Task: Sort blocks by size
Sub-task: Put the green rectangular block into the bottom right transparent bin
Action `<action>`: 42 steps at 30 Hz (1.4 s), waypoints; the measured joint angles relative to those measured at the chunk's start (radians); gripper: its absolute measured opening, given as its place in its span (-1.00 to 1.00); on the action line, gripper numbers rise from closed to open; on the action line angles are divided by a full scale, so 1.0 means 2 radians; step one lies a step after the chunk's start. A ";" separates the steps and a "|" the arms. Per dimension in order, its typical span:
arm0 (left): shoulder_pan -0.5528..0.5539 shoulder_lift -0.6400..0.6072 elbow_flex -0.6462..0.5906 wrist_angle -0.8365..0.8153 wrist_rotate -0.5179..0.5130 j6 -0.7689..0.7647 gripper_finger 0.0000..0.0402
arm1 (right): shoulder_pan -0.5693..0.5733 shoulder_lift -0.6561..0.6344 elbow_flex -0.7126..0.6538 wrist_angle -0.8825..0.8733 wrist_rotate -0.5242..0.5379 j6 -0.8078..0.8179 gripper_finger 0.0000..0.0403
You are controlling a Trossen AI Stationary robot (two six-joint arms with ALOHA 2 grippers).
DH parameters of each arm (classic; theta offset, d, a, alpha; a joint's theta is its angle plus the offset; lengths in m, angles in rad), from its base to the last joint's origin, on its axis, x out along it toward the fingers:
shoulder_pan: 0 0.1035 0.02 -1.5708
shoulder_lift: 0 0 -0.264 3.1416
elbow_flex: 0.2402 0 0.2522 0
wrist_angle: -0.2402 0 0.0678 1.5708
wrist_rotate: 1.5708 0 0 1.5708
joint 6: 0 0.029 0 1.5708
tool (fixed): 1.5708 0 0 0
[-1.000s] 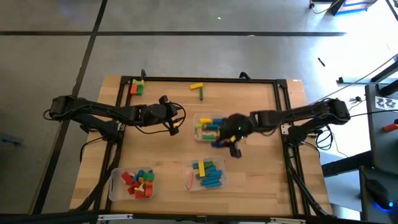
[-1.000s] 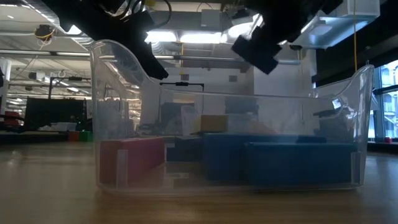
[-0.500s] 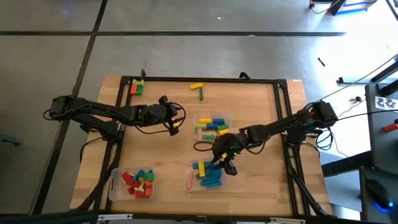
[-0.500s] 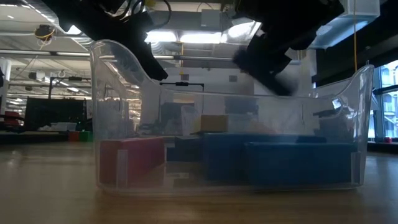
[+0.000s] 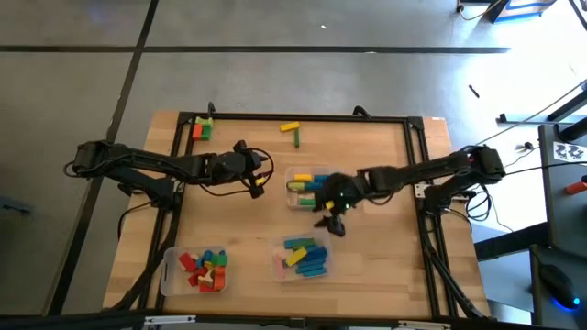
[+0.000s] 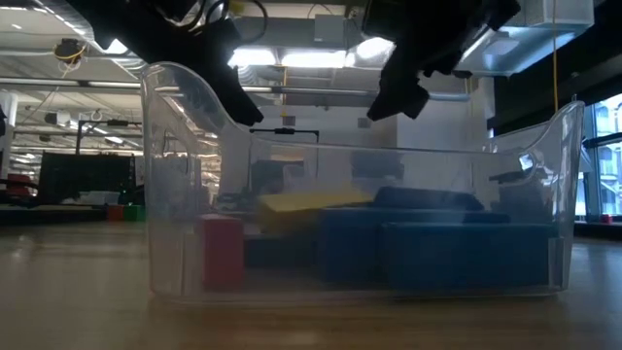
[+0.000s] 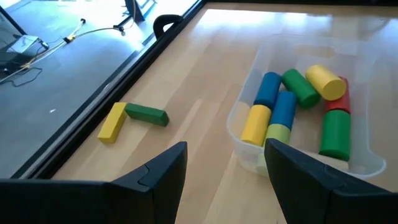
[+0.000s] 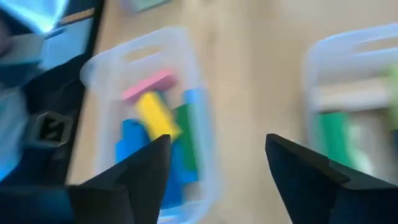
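Note:
Painted blocks lie in three clear trays: a middle tray (image 5: 336, 172), a near tray (image 5: 278, 268) and a near-left tray (image 5: 169, 273). In the near tray a yellow block (image 8: 155, 115) rests tilted on blue blocks (image 6: 437, 248), beside a pink one (image 8: 148, 85). My right gripper (image 5: 332, 220) hangs open over the table between the middle and near trays, with nothing between its fingers. My left gripper (image 5: 260, 179) stands open just left of the middle tray, and it too is empty. A yellow and a green block (image 7: 134, 118) lie loose on the far side of the table.
An orange and a green block (image 5: 202, 128) sit at the table's far left corner. A dark frame (image 5: 303, 116) runs along the table's far and side edges. Bare wood (image 5: 248, 229) lies between the three trays and at the right of the near tray.
My right gripper went from the middle tray toward the table's near edge, over the near tray, then came back toward the middle tray and up. A yellow block now lies tilted on the blue ones in the near tray, and the red block there has shifted.

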 joint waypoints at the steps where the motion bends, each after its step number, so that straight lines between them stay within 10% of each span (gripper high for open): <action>1: 0.001 0.000 0.000 0.000 0.000 0.000 0.05 | -0.009 -0.003 0.004 -0.007 0.012 -0.004 0.29; 15: 0.002 0.000 0.000 -0.003 0.000 0.000 0.05 | -0.144 0.015 0.017 0.079 0.246 -0.019 0.17; 26: 0.003 0.000 0.000 0.001 0.000 0.006 0.05 | -0.237 0.143 0.018 0.233 0.251 0.023 0.17; 42: 0.007 0.000 0.000 0.019 0.000 0.000 0.05 | -0.272 0.257 0.096 0.208 0.232 0.043 0.17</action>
